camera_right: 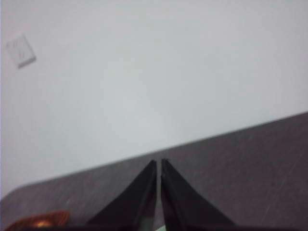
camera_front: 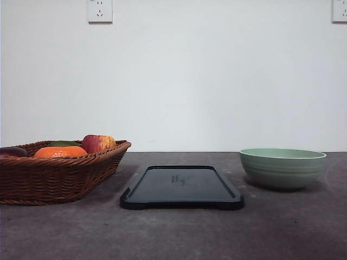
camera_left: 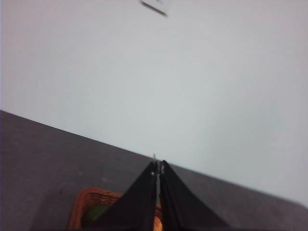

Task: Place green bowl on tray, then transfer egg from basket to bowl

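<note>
Sage-green bowl (camera_front: 282, 168) waits on the desk (camera_front: 173, 233), right of the black tray (camera_front: 181, 187).
Both pincers, left pincer (camera_left: 158, 169) and right pincer (camera_right: 159, 164), are closed and empty; the right should open wide, grip the bowl's rim squarely, then lift clear before crossing.

On the table (camera_front: 173, 233), the tray (camera_front: 181, 187) lies in the lower middle of the frame, with the basket (camera_front: 57, 173) at the lower left and the bowl (camera_front: 282, 168) at the lower right, both apart from it. In the basket, an orange (camera_front: 59, 152) sits in front, an apple (camera_front: 98, 143) to its right, and two other pieces lie behind and to the left. On the wall (camera_front: 173, 81) behind, one socket (camera_front: 100, 11) sits at the upper left and another (camera_front: 339, 11) in the upper right corner.
</note>
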Robot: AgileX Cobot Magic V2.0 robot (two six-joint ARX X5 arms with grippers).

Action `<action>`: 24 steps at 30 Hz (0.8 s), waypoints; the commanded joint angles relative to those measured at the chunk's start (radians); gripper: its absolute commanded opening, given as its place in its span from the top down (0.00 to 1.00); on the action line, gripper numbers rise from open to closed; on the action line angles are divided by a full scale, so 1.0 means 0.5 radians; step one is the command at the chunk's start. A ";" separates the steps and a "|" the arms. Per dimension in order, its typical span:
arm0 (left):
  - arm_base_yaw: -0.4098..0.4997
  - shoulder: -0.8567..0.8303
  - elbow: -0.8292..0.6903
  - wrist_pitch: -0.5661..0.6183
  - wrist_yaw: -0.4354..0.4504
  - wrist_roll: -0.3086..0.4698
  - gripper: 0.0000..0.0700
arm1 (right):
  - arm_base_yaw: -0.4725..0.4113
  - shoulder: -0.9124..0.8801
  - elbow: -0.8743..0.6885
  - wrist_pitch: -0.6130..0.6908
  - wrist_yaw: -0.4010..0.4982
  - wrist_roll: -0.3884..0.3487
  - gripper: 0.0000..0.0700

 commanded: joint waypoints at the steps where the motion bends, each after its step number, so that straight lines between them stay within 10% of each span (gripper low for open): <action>1: 0.001 0.109 0.098 -0.028 0.066 0.137 1.00 | -0.002 0.109 0.096 -0.048 -0.083 -0.068 0.99; 13: -0.002 0.778 0.518 -0.501 0.546 0.435 1.00 | -0.001 0.762 0.581 -0.530 -0.393 -0.569 0.99; 24: -0.115 1.076 0.631 -0.914 0.583 0.964 1.00 | 0.089 1.209 0.802 -0.916 -0.524 -0.815 0.99</action>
